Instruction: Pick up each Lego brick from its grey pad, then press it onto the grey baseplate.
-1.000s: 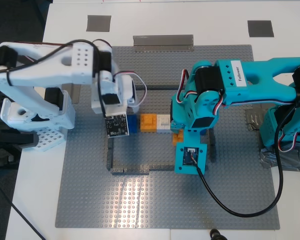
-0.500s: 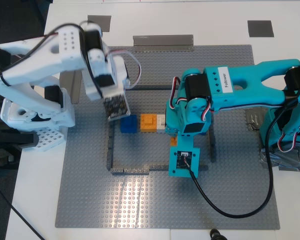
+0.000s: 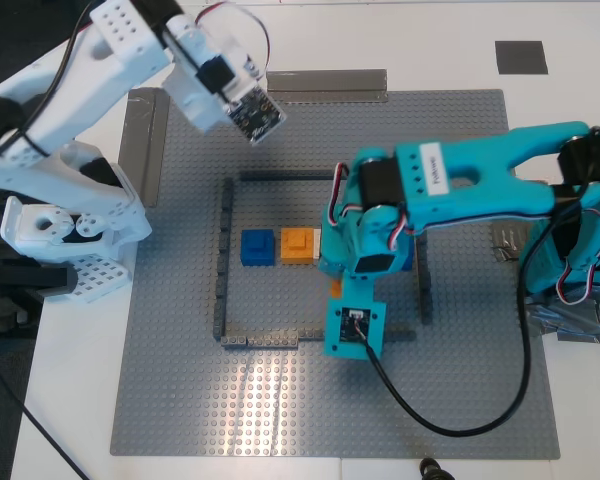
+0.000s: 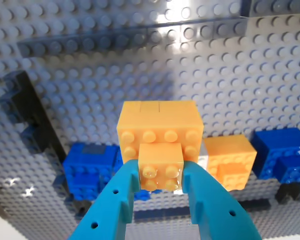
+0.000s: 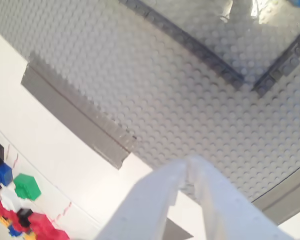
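- Grey baseplate carries a dark-grey frame; inside it sit a blue brick and an orange brick, side by side.
- My first gripper pinches a small orange brick above the frame.
- My second gripper, fingers pressed together and empty, hangs over the plate's far-left edge.
- The teal arm's label is unreadable.

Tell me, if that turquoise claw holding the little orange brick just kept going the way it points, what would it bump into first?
Probably the larger orange block directly ahead: my first gripper holds the small orange brick right against its studded face, though the gap is hard to judge.
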### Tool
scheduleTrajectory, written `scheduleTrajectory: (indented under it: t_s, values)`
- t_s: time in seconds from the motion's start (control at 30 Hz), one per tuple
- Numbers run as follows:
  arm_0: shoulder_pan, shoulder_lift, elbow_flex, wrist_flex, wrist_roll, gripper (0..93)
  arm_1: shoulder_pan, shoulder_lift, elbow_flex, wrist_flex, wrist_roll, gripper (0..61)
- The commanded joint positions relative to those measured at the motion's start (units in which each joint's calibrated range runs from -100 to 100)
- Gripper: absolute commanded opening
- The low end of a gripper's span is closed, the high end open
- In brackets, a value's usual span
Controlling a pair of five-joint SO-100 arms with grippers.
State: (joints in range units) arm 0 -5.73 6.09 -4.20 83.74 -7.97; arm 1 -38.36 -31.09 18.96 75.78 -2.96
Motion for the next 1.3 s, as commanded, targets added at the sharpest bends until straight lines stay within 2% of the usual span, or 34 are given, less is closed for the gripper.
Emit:
scheduleTrajectory:
  t_s: [0.0, 0.23, 0.5, 0.83, 0.93, 1.27]
  values:
    - [0.7, 0.5, -2.6, -1.2, -0.2, 0.0, -8.6, 4.2, -8.7, -1.7, -1.4, 0.2]
    - [1.3, 1.2, -3.3, -2.9, -0.2, 0.0, -15.8, 13.7, -16.8, -2.2, -3.7, 0.2]
    - [2.1, 3.7, -3.8, -3.8, 0.0, 0.0, -17.0, 19.8, -16.0, -4.9, -5.4, 0.2]
    - [4.2, 6.1, -5.9, -4.5, 0.3, 0.0, -19.3, 27.6, -21.1, -5.7, -7.2, 0.2]
    - [4.0, 6.1, -5.8, -4.5, 0.3, 0.0, -20.1, 30.0, -25.3, -3.6, -7.8, 0.2]
    - [3.6, 6.1, -5.1, -4.1, -0.1, 0.0, -20.6, 29.8, -23.8, -2.2, -8.1, 0.2]
